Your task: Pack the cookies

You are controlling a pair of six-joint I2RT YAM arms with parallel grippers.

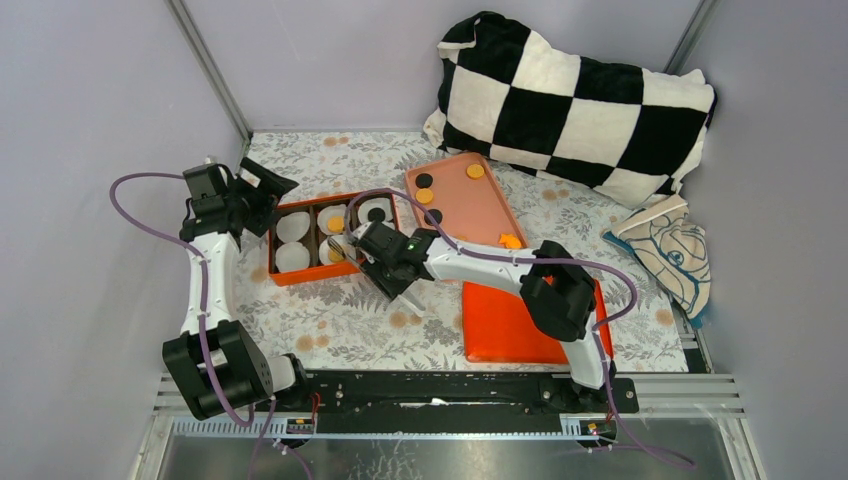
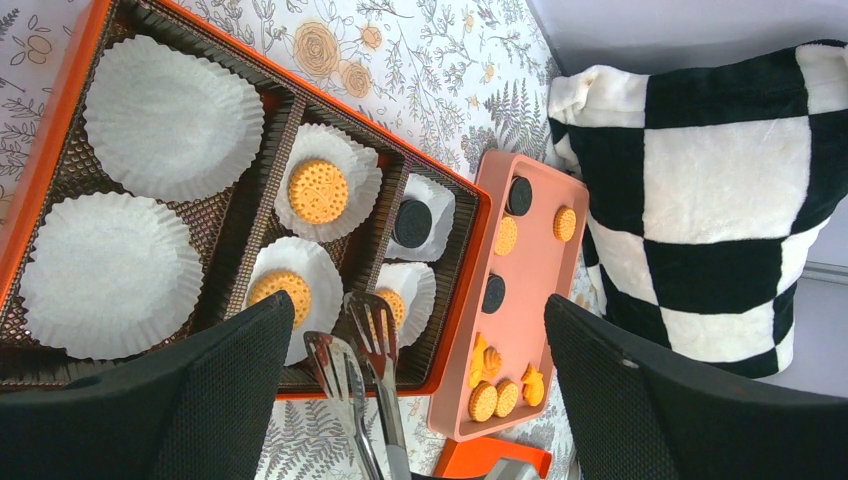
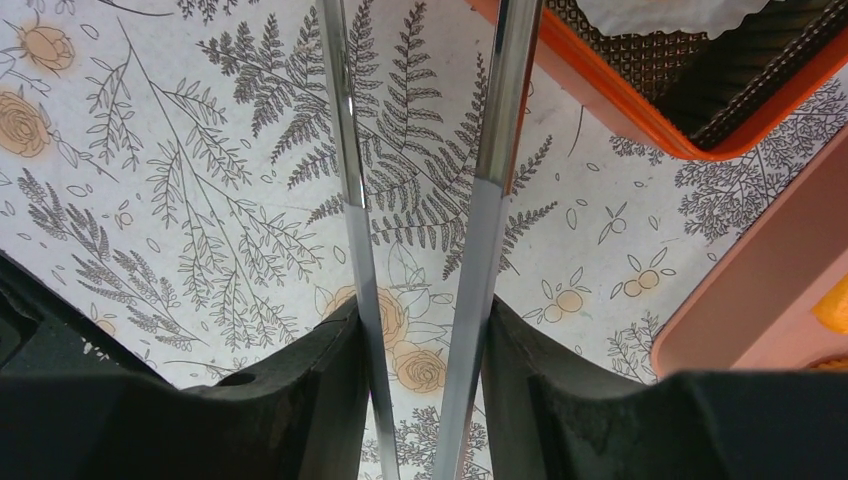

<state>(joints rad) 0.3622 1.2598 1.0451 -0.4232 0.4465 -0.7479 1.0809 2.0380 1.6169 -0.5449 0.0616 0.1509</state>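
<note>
Cookies lie on a pink tray (image 1: pixel 470 205): black ones (image 2: pixel 519 195) and orange ones (image 2: pixel 497 398). Others sit in white paper liners in an orange box (image 1: pixel 285 277): three orange (image 2: pixel 318 190) and one black (image 2: pixel 412 222). My right gripper (image 1: pixel 388 268) is shut on metal tongs (image 1: pixel 345 247), clamping both arms (image 3: pixel 350 200) between its fingers (image 3: pixel 300 390). The tong tips (image 2: pixel 365 330) are slightly apart and empty, over the middle of the box's front half beside a liner with an orange cookie (image 2: pixel 398 305). My left gripper (image 1: pixel 255 195) hangs open and empty over the box's left edge.
Two large liners (image 2: pixel 170 115) at the box's left end hold nothing. An orange lid (image 1: pixel 515 325) lies in front of the pink tray under the right arm. A black-and-white checked pillow (image 1: pixel 575 100) and a folded cloth (image 1: pixel 665 245) sit at the back right.
</note>
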